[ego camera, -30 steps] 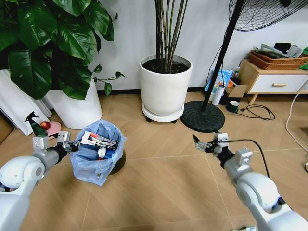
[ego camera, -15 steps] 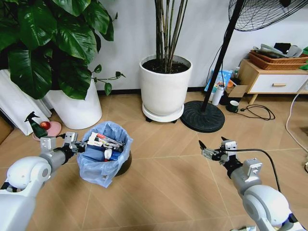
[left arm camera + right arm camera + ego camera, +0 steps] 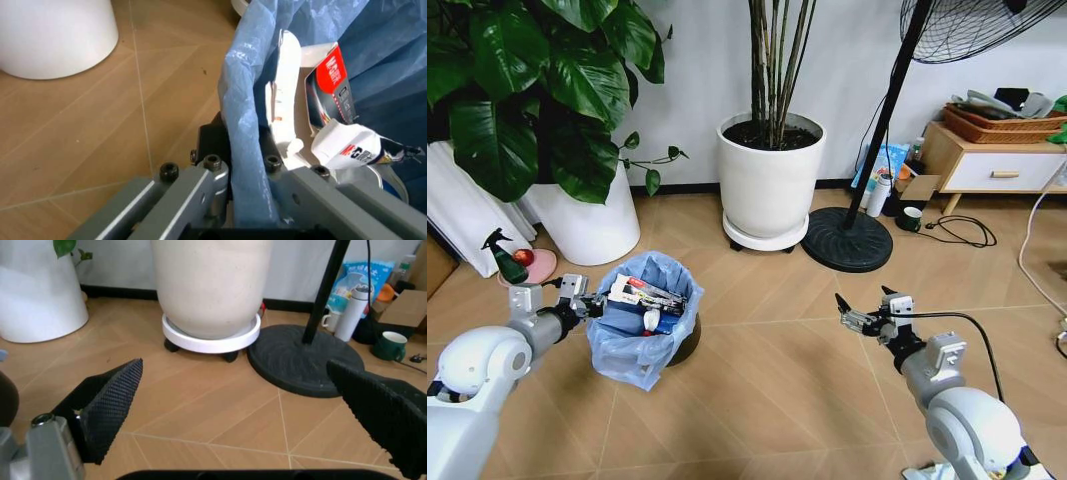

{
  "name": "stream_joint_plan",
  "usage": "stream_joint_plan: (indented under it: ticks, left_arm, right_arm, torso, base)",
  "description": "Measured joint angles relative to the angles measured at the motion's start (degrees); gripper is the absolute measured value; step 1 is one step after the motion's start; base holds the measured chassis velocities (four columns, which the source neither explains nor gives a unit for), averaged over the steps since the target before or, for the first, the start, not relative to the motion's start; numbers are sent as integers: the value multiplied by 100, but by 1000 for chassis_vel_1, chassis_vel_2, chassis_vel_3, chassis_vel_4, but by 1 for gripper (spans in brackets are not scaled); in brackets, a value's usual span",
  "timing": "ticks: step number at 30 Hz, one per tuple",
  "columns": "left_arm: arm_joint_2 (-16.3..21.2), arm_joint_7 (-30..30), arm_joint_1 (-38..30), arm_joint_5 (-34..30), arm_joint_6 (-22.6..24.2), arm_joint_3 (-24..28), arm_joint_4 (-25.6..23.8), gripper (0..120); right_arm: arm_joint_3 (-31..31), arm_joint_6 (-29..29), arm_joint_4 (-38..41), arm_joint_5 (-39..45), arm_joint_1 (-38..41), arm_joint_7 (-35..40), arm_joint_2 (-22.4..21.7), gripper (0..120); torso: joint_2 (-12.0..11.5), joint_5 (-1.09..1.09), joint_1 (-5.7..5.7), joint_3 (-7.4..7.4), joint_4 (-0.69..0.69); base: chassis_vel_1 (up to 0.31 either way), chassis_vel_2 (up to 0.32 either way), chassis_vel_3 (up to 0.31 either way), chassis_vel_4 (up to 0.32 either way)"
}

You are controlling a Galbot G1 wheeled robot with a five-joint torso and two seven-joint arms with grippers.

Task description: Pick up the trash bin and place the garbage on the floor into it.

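Note:
The trash bin (image 3: 643, 325), dark with a crinkly light blue bag, sits left of centre on the herringbone floor (image 3: 767, 380). My left gripper (image 3: 592, 304) is shut on its near rim. In the left wrist view the bag's edge (image 3: 243, 125) and the black rim (image 3: 212, 139) are pinched between the fingers (image 3: 193, 185). Garbage (image 3: 642, 297) lies inside the bin: white and red wrappers (image 3: 330, 85) and a crumpled white piece (image 3: 347, 147). My right gripper (image 3: 863, 309) hovers open over bare boards to the right, its black pads (image 3: 110, 402) spread wide apart.
A big white plant pot (image 3: 769, 185) on a wheeled tray stands behind. Another white pot (image 3: 587, 225) with large leaves stands at back left, with a green spray bottle (image 3: 505, 258) beside it. A black fan base (image 3: 847, 242), a cable (image 3: 962, 235) and a wooden cabinet (image 3: 987, 165) stand at right.
My left arm has carried the bin a little to the right. My right gripper has dropped lower and to the right, still open. Both have hardly moved in the last half second.

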Motion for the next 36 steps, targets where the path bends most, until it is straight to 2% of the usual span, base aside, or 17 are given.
stream_joint_plan:
  ticks: [36]
  left_arm:
    - [-101, 31, 20, 20, -11, 17, 9, 0]
  right_arm:
    - [189, 218, 7, -412, -548, -144, 514, 100]
  torso:
    - [0, 0, 0, -1, 0]
  base:
    - [70, -69, -69, 69]
